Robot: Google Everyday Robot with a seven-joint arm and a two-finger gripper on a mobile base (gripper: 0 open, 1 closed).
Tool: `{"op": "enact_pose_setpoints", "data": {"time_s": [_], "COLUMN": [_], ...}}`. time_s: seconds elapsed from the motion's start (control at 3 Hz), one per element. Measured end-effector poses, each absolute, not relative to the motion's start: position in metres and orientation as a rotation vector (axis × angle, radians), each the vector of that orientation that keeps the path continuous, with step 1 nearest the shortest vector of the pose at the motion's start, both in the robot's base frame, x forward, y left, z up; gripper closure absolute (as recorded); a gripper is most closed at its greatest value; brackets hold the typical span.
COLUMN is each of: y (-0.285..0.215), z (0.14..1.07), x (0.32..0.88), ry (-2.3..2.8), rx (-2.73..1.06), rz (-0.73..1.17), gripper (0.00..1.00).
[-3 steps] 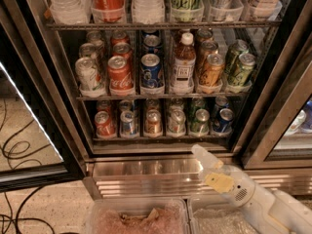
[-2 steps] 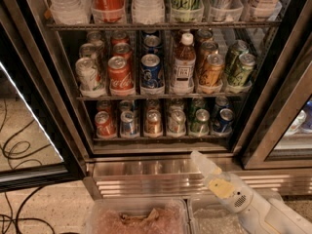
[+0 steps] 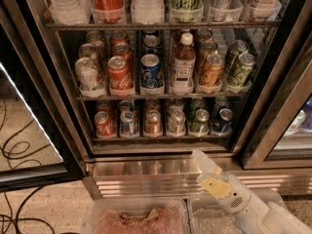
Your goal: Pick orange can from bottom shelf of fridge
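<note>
The fridge point(image 3: 54, 92) stands open in front of me in the camera view. Its bottom shelf point(image 3: 161, 138) holds a front row of small cans in clear trays. The orange can point(image 3: 153, 122) stands upright third from the left in that row, between a blue-silver can point(image 3: 128, 123) and a silver can point(image 3: 176, 121). My gripper point(image 3: 200, 158), white with a yellow tag behind it, is below the shelf and right of the orange can, in front of the ribbed steel base point(image 3: 146, 169). It touches no can.
A red can point(image 3: 105, 124) stands at the left end of the row, and green point(image 3: 200, 121) and blue point(image 3: 224, 120) cans at the right end. The rack above holds a Coca-Cola can point(image 3: 120, 75), a bottle point(image 3: 183, 62) and amber cans point(image 3: 210, 70). Plastic bins point(image 3: 136, 217) lie below. Cables point(image 3: 17, 150) lie on the floor at left.
My arm has dropped slightly in front of the steel base. The cans have not moved.
</note>
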State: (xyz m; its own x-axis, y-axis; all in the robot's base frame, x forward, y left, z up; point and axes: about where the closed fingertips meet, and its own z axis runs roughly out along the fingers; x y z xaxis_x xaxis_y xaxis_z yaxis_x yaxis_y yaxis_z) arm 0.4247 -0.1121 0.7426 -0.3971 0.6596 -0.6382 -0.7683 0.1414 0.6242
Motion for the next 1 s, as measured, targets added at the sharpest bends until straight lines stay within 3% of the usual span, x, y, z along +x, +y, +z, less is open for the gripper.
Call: {"op": "enact_pose_setpoints", "data": {"time_s": [0.67, 1.0], "y": [-0.121, -0.117], "z": [0.746, 0.745], "x": [0.434, 0.436], "ry": [1.115, 1.114], "rx": [0.196, 0.152], "rz": [1.346, 1.290], "gripper": [0.00, 0.00]}}
